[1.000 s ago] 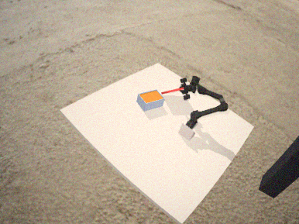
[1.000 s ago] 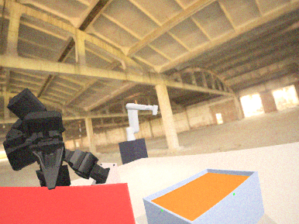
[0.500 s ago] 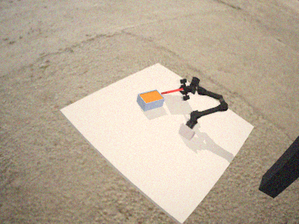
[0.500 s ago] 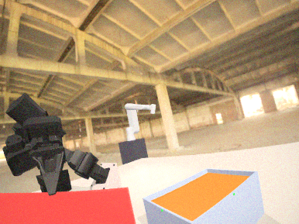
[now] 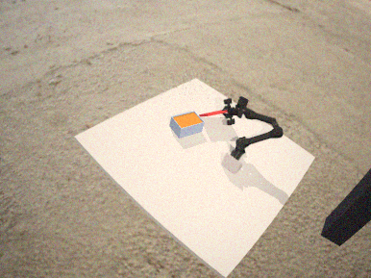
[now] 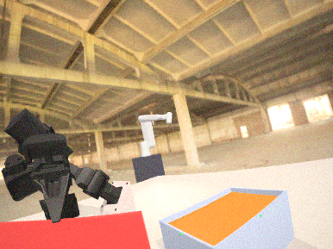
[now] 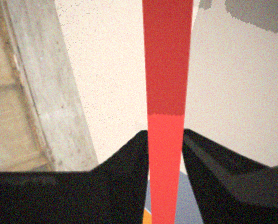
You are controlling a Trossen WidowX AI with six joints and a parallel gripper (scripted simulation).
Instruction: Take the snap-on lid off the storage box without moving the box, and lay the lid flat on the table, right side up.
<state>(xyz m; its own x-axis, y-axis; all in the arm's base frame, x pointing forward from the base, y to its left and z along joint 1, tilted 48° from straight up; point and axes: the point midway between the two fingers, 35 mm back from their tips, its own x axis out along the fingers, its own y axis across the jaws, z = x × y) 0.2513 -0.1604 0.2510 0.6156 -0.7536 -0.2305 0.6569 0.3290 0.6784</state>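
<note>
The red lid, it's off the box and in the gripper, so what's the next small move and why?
Probably lower the red lid beside the box, tipping it flat. The gripper pinches its edge, and it hangs in the air beside the open box, above the table.

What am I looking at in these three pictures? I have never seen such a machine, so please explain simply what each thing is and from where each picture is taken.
The black jointed thing is a robot arm standing on a white table. At its end is a hand with two fingers.

The first picture looks down from high above. The second is taken low, near the table. The third comes from a camera on the arm's wrist, looking along the fingers.

On the table stands a pale blue box, open, orange inside. The hand is shut on the edge of a thin red lid, held in the air beside the box. The lid is off, but not yet laid on the table.
</note>
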